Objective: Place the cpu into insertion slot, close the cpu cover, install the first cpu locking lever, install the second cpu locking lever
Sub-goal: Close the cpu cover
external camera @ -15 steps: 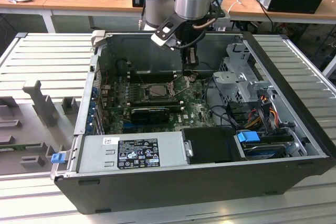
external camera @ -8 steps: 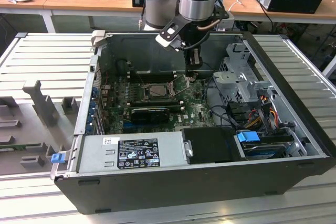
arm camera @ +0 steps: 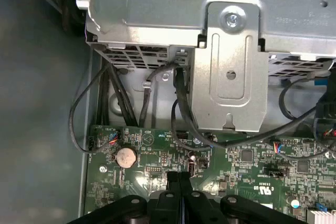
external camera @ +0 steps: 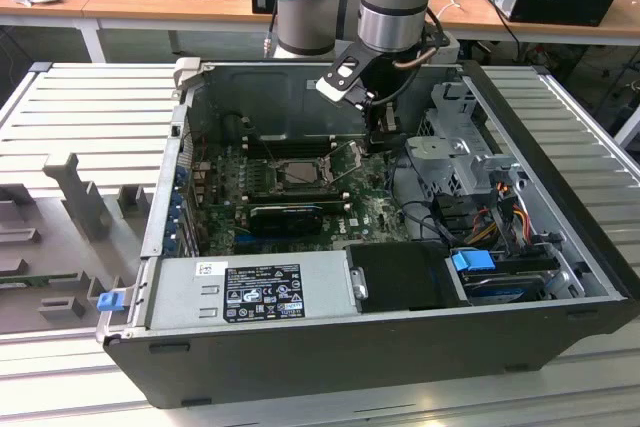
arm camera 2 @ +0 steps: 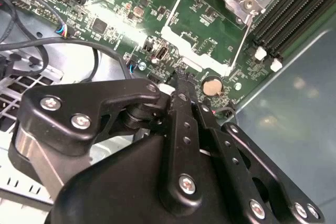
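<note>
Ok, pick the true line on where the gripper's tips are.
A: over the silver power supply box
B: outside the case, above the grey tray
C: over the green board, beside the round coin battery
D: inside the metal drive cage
C: in the first wrist view the gripper points at the green motherboard close to the coin battery, with the metal drive cage standing beyond it.

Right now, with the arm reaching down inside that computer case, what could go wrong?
1. The shut tool sits very near the green board, close to the coin battery. A small slip might knock parts.
2. Black cables hang nearby and could snag it.
3. The thin locking lever stands raised not far from it and might bend if struck sideways.
</note>
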Action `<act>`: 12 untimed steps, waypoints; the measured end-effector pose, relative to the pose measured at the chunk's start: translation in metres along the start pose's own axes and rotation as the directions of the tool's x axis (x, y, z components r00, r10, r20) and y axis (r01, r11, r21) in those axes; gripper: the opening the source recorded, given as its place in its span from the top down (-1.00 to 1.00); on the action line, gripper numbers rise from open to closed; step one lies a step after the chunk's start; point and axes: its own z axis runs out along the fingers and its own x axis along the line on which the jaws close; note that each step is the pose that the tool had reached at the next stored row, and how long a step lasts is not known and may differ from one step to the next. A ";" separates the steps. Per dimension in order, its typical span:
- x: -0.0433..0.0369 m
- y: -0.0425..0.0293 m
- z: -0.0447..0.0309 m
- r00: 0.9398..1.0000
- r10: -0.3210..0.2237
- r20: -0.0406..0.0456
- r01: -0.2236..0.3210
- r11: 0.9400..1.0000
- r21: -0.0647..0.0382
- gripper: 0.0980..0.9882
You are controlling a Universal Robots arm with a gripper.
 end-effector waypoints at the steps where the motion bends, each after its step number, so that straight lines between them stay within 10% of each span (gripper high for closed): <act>1: 0.0000 -0.0002 0.0017 1.000 -0.001 0.000 0.001 1.000 0.001 0.98; 12: 0.0008 -0.0131 0.0018 1.000 -0.001 -0.001 0.001 1.000 0.008 0.98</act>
